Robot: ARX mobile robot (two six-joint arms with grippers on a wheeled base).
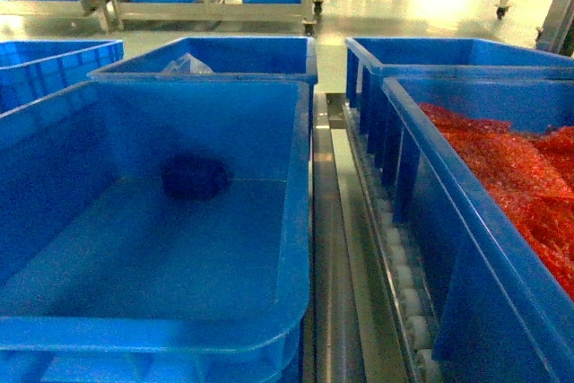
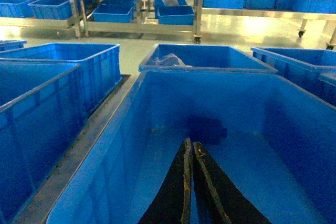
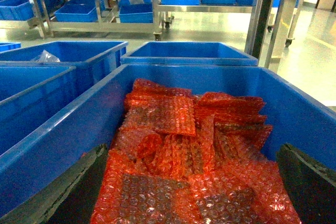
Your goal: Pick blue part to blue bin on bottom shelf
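One blue part (image 1: 194, 177) lies alone on the floor of the blue bin (image 1: 152, 329), toward its far wall, at 12 o'clock from the left hand (image 2: 190, 148). That hand's fingers are pressed together, holding nothing. Spread wide and empty, the right hand (image 3: 191, 182) hangs over red bubble-wrap packets (image 3: 184, 171) in the neighbouring crate (image 3: 63, 129).

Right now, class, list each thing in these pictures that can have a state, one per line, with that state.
blue part: lying on the floor of the blue bin, near the far wall, not held.
blue bin: upright, holds only the blue part.
left end effector: shut, empty, over the blue bin.
right end effector: open, empty, over the red wrap.
right crate: filled with red bubble wrap.
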